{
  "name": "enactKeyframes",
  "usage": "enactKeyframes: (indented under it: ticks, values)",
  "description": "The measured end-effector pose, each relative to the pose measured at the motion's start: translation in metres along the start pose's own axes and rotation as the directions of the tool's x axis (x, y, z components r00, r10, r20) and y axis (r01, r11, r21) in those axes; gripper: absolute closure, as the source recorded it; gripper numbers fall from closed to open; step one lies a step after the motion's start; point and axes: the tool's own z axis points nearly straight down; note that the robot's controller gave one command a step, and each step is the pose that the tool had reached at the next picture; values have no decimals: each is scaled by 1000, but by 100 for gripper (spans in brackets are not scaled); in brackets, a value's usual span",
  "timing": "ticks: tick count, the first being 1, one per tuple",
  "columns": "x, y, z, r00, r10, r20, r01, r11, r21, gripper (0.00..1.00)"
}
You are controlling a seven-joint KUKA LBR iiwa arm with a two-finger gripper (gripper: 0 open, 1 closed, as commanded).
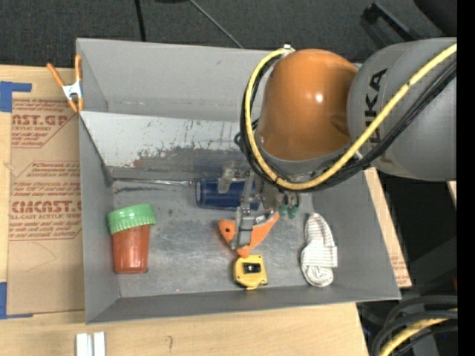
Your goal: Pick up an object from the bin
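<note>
One orange-handled tool (pixel 261 230) lies mid-floor in the bin (pixel 100 199), directly under the gripper (pixel 247 217), its longer handle running eight to two o'clock; yellow tape measure (pixel 250 271) just at six. Gripper apart or together? Cannot tell.

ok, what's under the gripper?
An orange piece lies on the bin floor under the gripper; a blue thing sits just behind. The arm covers the blue thing's right end.

One camera looks down into the bin (pixel 165 80) from above, tilted slightly toward its far wall. It stands close: the bin takes most of the frame, the arm (pixel 415 117) entering from the right.
</note>
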Motion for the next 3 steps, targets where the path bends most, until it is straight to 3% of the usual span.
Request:
enactKeyframes:
  ticks: [1,2,3]
  values:
    - [-1,-1,-5,1000,2,8,-2,1000,-1,0]
    - [-4,-27,49,999,52,14,-52,999,-3,0]
    - [14,-18,95,987,161,5,-161,987,-1,0]
